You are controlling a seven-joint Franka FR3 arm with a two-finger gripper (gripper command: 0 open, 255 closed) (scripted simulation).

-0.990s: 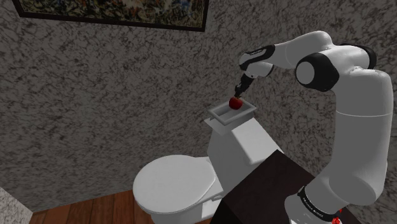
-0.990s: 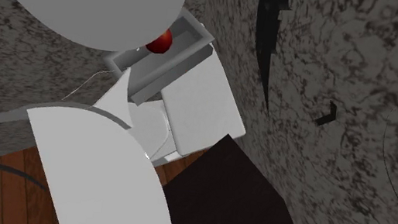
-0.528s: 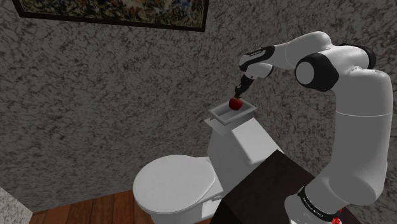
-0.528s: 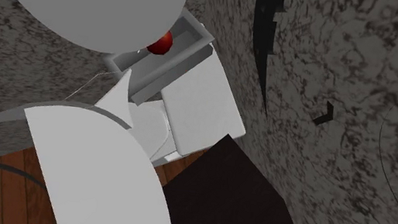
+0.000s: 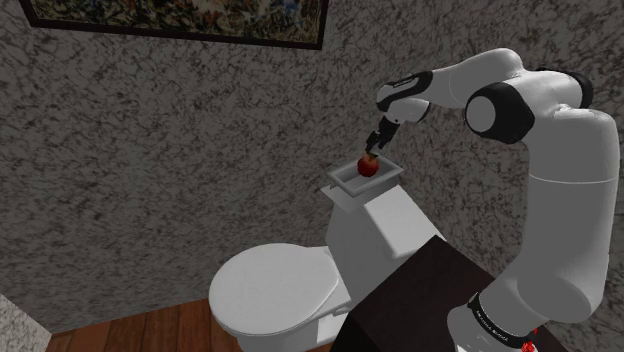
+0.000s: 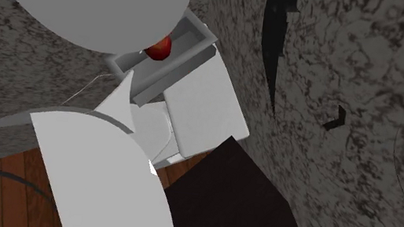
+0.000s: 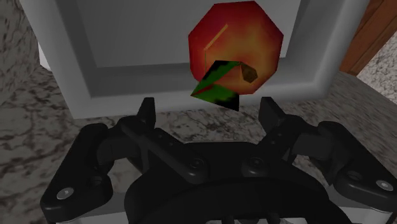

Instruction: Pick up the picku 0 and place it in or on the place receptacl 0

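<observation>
Gripper jaws apart over red apple in grey tray atop toilet; speckled wall behind, wood floor at toilet's 7 o'clock

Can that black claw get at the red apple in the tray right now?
Probably yes. The gripper hangs right above the apple with its fingers apart, nothing lies between them, and the tray is open on top with low walls.

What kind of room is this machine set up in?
Probably a bathroom: a white toilet stands against the speckled wall, its tank behind it, on a wooden floor, with a framed picture hanging above.
</observation>
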